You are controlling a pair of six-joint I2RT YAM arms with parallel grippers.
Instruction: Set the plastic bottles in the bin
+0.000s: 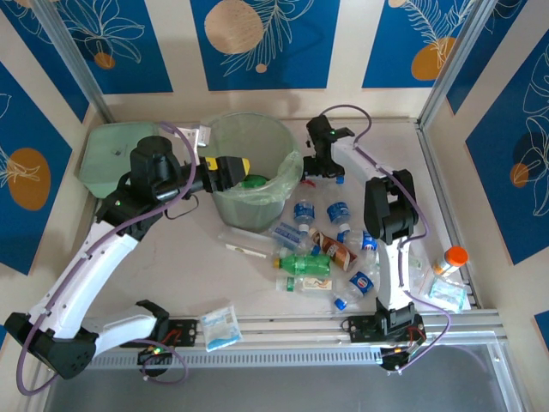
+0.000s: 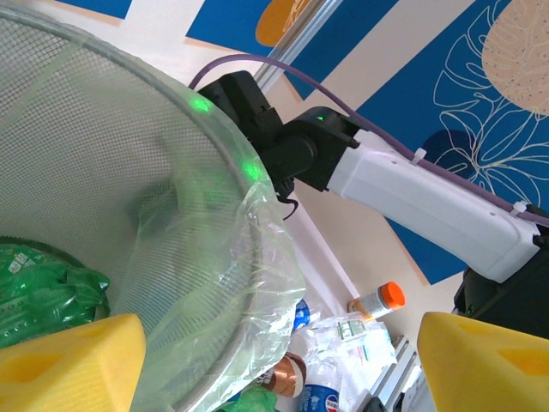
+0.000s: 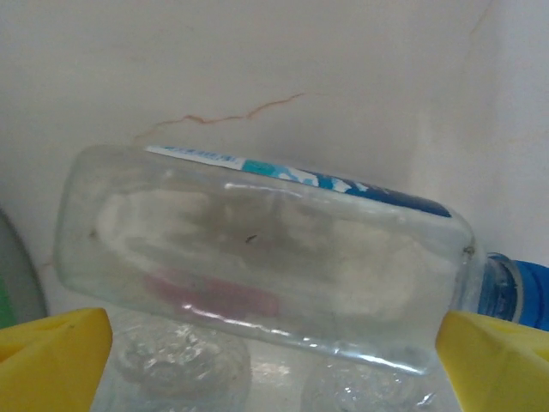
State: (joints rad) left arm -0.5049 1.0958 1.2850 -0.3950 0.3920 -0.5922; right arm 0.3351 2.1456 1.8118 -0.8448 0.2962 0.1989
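Beside the bin [image 1: 226, 202], a clear bottle [image 3: 266, 257] on the surface [image 1: 171, 257] is straddled by the wide-spread right gripper [image 3: 274, 359]; closing is needed next. The left gripper [image 2: 276, 360] is held spread, empty, above.

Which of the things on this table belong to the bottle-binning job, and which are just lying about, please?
For the job:
- bin
- clear blue-labelled bottles
- green bottle
- brown-labelled bottle

Lying about:
- pale-green lidded box
- white-and-blue packet
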